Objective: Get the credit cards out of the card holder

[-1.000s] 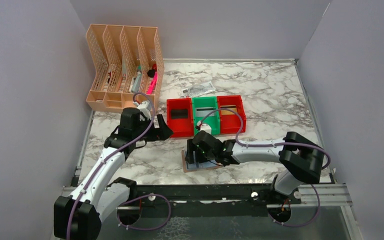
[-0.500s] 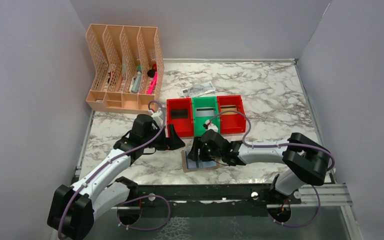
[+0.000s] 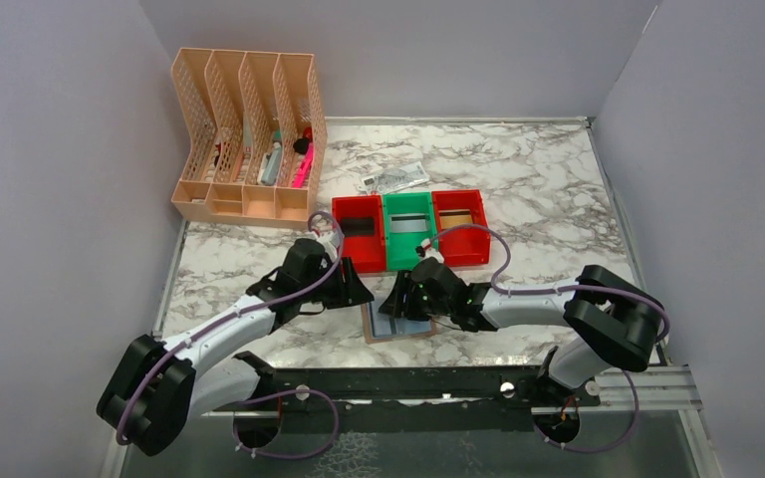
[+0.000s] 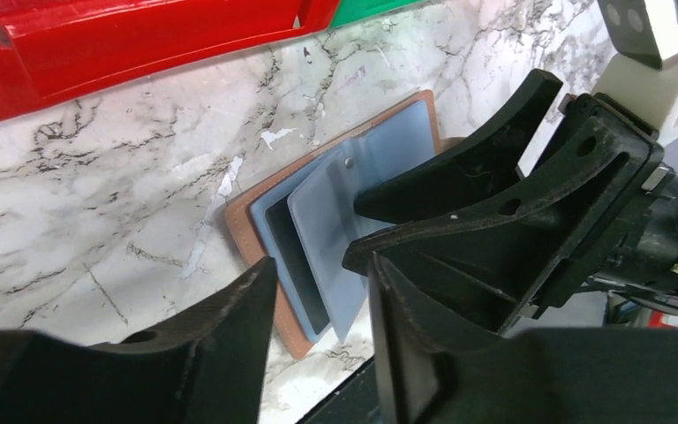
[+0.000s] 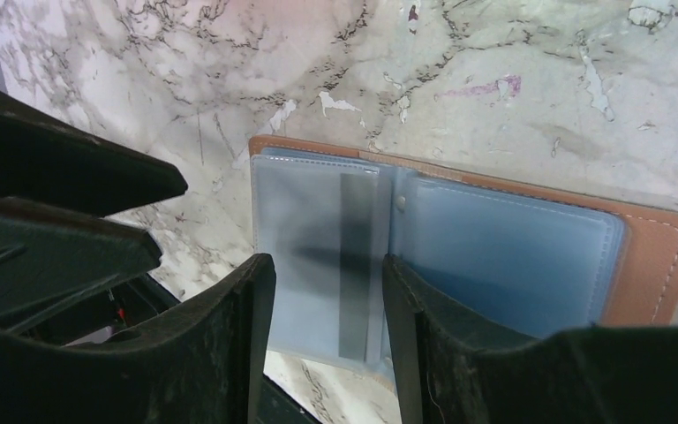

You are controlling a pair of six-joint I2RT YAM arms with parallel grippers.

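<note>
A: Where does the holder (image 3: 403,331) lie?
B: It lies open and flat on the marble table (image 3: 558,199), at 6 o'clock from the green bin (image 3: 398,247). The tan cover is down and the blue-grey panels are up.
A: And the left gripper (image 4: 318,278)?
B: It hangs low at 10 o'clock of the holder, over one corner. Its jaws stand apart with a narrow gap, and the edge of the holder shows through that gap.
A: The right gripper (image 5: 327,265)?
B: Its arm reaches in from 3 o'clock, and the gripper is over the panel that carries a clear sleeve. The jaws are apart, moderately wide, one on each side of the sleeve. Whether they touch it, one cannot tell.
A: Is a card inside?
B: Yes, a pale card (image 5: 309,230) with a dark stripe shows through that sleeve.
A: Other cards?
B: Three lie in the bins at 12 o'clock of the holder. A dark card (image 3: 359,226) is in the left red bin (image 3: 344,249), a grey card (image 3: 408,223) in the green bin, and a gold card (image 3: 458,216) in the right red bin (image 3: 458,249).
</note>
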